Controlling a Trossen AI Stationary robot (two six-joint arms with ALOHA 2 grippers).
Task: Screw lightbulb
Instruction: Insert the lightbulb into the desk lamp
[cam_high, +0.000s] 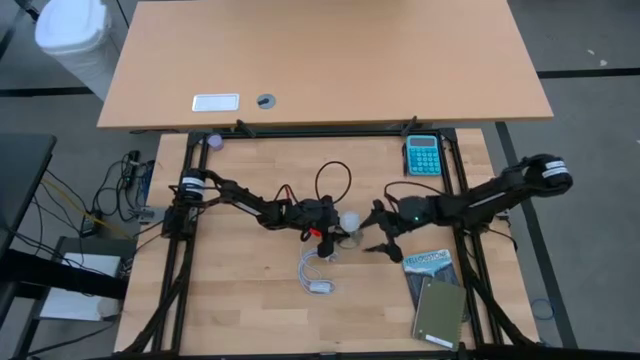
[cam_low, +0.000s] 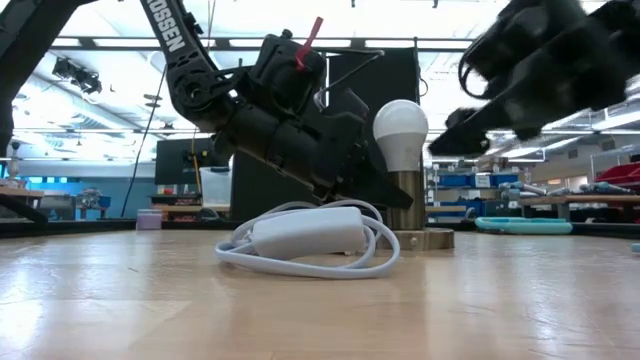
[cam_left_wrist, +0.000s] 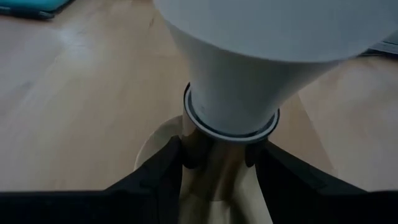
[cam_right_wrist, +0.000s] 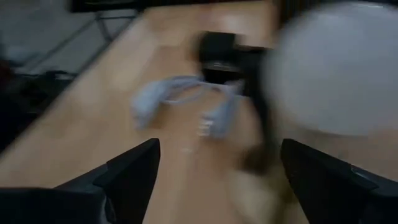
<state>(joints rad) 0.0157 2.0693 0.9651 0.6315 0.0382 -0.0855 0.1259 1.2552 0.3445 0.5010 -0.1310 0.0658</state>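
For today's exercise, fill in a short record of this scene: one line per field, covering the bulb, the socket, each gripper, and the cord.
lightbulb: white lightbulb stands upright in the socket, globe up
socket: brass-coloured socket on a round base on the wooden table
left gripper: left gripper closed around the socket just below the bulb
right gripper: right gripper open, raised beside the bulb, not touching it
cord: white cord with switch coiled on the table beside the socket
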